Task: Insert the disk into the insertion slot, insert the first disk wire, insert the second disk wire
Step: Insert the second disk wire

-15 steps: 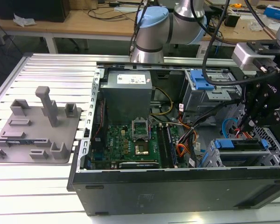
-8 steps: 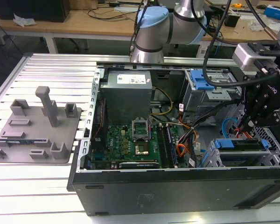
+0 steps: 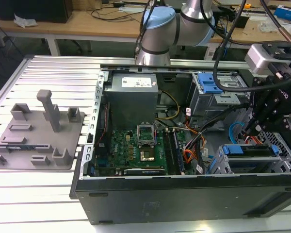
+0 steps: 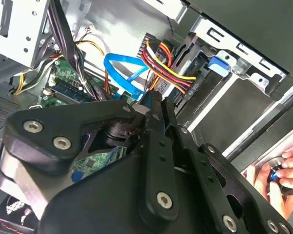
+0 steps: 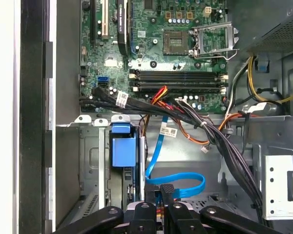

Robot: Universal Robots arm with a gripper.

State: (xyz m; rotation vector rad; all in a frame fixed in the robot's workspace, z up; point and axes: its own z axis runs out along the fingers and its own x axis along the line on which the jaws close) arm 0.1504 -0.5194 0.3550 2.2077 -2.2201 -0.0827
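Your pincer (image 5: 162, 207) sits closed on the blue wire (image 5: 178, 183); the disk (image 5: 123, 151) rests seated in the insertion slot (image 5: 90, 161) just beside it.

bright, even overhead light; glare whitens the ribbed table (image 3: 48, 204) far from the gripper (image 3: 254, 127). shadow pools inside the case (image 3: 184, 199). close linkage looks slightly soft.
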